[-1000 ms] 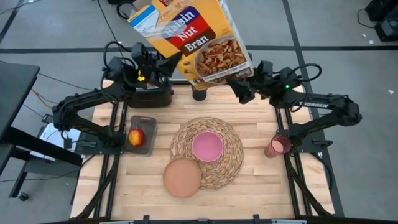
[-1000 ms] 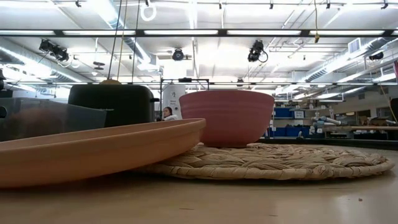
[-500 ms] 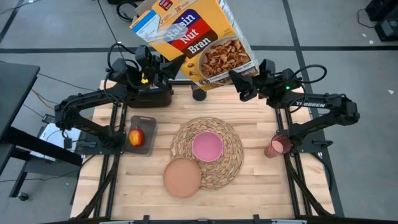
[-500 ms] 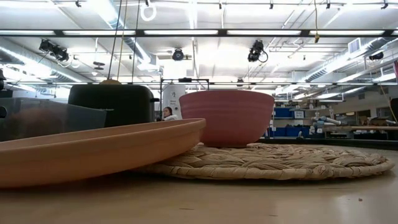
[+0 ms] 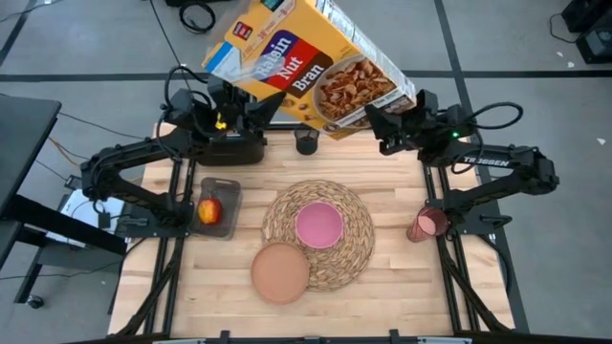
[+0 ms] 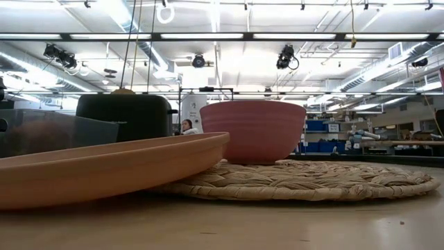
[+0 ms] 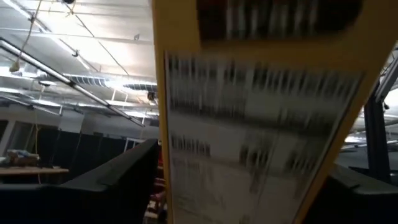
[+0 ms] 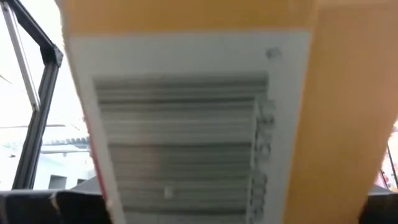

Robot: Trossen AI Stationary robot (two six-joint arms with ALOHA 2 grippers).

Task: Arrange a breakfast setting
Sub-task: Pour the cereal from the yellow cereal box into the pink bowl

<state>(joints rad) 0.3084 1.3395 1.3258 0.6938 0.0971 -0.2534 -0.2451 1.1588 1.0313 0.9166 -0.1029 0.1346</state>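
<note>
cereal box (image 5: 308,65) now tilted further

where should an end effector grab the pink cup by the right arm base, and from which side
The translucent pink cup seems to stand upright near the table's right edge, to the right of the large round woven straw placemat. Coming straight down and pinching across its round wall looks best, since nothing crowds it on the mat side; the right arm's frame stands close on the other.
</note>
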